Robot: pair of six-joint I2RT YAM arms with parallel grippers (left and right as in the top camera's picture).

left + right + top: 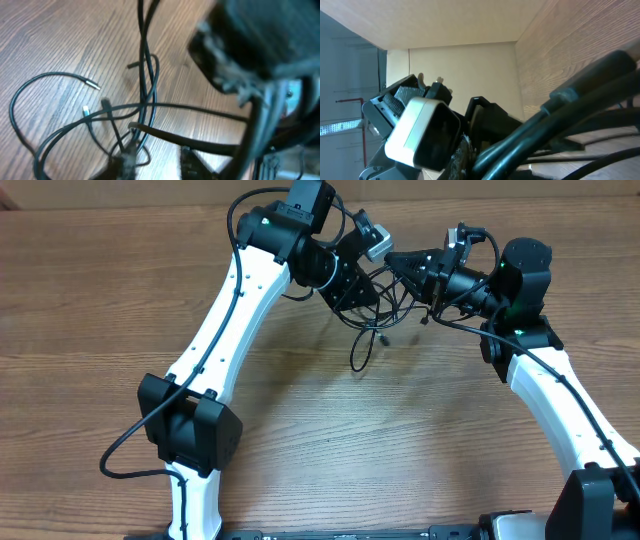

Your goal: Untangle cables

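Thin black cables [372,330] hang tangled between my two grippers at the far middle of the table, with one loop trailing toward the front. In the left wrist view the cables [145,105] cross and loop over the wood, and a silver-tipped plug [93,85] lies at the end of one. My left gripper [362,298] [159,162] hovers over the tangle with its fingers apart; strands run past the left finger [125,162]. Facing it, my right gripper [398,262] [485,160] is shut on cables [560,115] that hang in loose loops toward the left one.
The left arm's wrist camera [422,132] sits very close in front of the right gripper. The wooden table [320,440] ends at a beige back wall [120,192]. Thicker black arm cables [125,450] loop near the left arm's base.
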